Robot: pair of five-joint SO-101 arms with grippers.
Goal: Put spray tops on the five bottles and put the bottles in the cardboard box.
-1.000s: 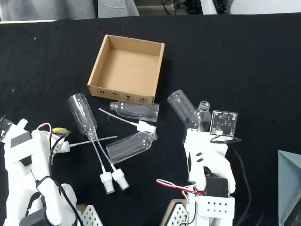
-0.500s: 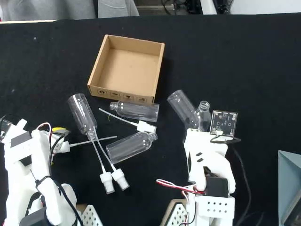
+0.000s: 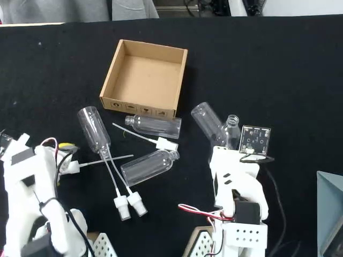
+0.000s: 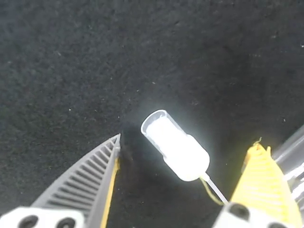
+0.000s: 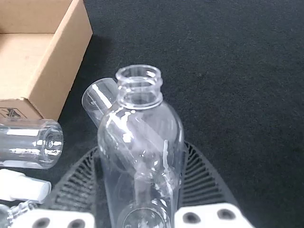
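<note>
Clearly the step in hand is picking up a spray top [image 4: 176, 153]. The left hand [image 4: 187, 142] hangs over it near the left edge of the surface [image 3: 278, 64], jaws spread wide, one on each side of the white cap and neither touching it. To do this well, I judge, the hand should drop straight down and close across the cap's body, not on the thin dip tube [image 3: 107, 159], which would likely bend or slip. The right hand [image 5: 142, 164] grips a clear bottle [image 5: 140, 128] upright, right of the surface's middle, its mouth open. The tube must go into that narrow neck, so a firm, level hold on the cap matters.

A leaning bottle [image 3: 208, 122] lies just beside the held one and could be knocked; I cannot tell whether they touch. Three others lie around the middle: a left bottle [image 3: 94, 128], a middle bottle [image 3: 155, 127] and a lower bottle [image 3: 150, 166]. Two loose tops [image 3: 138, 204] and a third top [image 3: 166, 143] lie among them, their tubes close to the left hand's likely path. The cardboard box [image 3: 110, 75] sits toward the far edge, open side up.
</note>
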